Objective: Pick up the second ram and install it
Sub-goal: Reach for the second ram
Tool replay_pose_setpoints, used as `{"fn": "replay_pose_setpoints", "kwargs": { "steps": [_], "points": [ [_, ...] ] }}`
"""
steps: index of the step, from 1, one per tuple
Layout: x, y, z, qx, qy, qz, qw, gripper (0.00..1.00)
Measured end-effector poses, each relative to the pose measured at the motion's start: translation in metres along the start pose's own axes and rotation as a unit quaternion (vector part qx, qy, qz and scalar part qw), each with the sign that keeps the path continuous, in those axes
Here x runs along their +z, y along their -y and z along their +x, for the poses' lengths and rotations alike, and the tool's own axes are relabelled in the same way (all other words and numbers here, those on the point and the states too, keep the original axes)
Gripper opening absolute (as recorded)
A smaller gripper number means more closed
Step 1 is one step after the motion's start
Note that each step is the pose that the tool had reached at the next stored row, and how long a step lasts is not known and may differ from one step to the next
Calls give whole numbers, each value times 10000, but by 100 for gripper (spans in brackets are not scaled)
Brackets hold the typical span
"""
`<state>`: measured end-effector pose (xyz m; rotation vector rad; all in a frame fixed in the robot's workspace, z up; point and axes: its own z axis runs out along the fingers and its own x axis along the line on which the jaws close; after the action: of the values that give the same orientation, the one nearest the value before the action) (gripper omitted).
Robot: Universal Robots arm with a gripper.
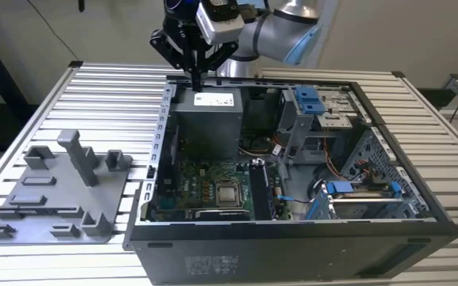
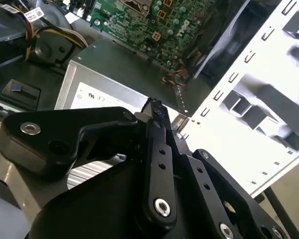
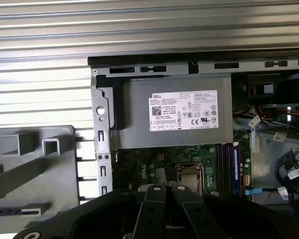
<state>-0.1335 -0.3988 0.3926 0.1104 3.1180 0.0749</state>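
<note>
So the tool (image 1: 195, 80) hung over the far edge of the open PC case (image 1: 293, 250), right above the power supply (image 1: 209, 122). Its fingers (image 2: 158, 139) were pinched together with nothing between them. The second ram (image 3: 20, 210) looked to be the dark strip lying in the grey tray (image 1: 6, 235) on the slatted counter (image 1: 110, 89). That put it on the exterior view's left of the case, well apart from the tool, though I couldn't make out its chips. Inside the case the motherboard (image 1: 205, 187) had the CPU socket (image 1: 231, 194) near its middle, with the memory slots (image 1: 259, 190) just beside the socket, toward the exterior view's right
</note>
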Motion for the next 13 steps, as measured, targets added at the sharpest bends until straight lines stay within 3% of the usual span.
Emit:
{"fn": "replay_pose_setpoints", "kwargs": {
  "steps": [7, 13],
  "points": [
    [-3, 10, 142, 0, 0, -1, 10000, 11],
    [-3, 14, 204, 0, 0, -1, 10000, 11]
  ]
}}
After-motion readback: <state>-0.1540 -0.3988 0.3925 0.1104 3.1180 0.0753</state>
